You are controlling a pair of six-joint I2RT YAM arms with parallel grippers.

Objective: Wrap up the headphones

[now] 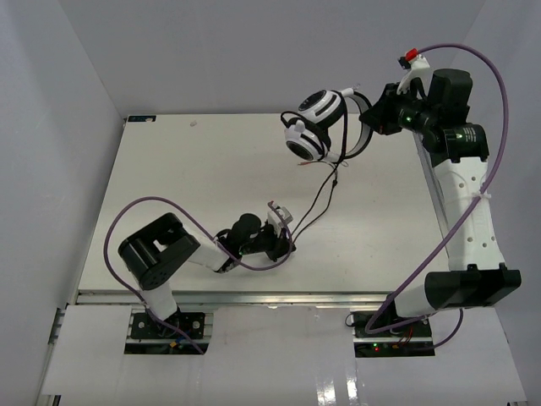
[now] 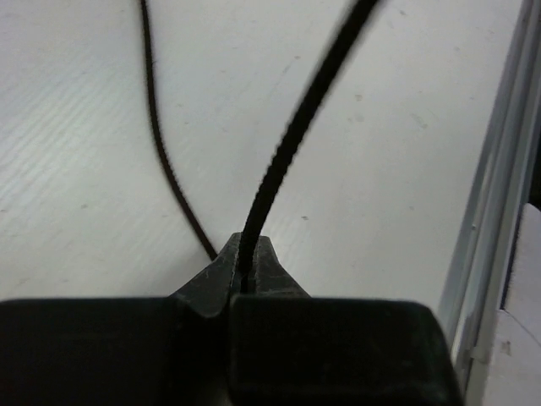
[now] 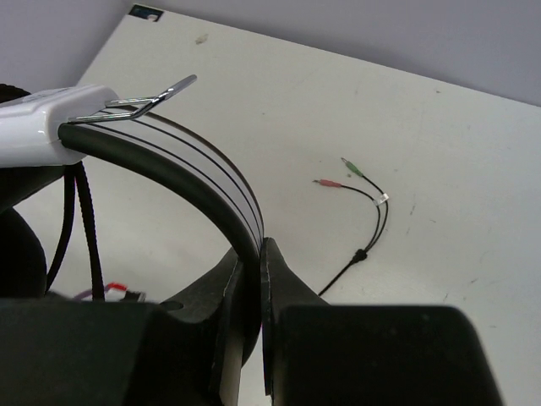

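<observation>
The headphones (image 1: 314,125) hang in the air over the table's far right side. Their white ear cups point left and their black-and-white headband (image 3: 190,173) is pinched between the jaws of my right gripper (image 3: 254,254), which is shut on it (image 1: 372,118). The thin black cord (image 1: 314,199) runs down from the cups to my left gripper (image 1: 287,241), low near the front edge. In the left wrist view that gripper (image 2: 247,254) is shut on the cord (image 2: 296,135), and a second strand (image 2: 161,144) lies on the table. The red and green plugs (image 3: 338,173) rest on the table.
The white table (image 1: 186,178) has a metal rail along its near edge (image 1: 270,296), close to my left gripper on the right of its wrist view (image 2: 499,211). Purple robot cables (image 1: 144,207) loop over both arms. White walls enclose the table on three sides.
</observation>
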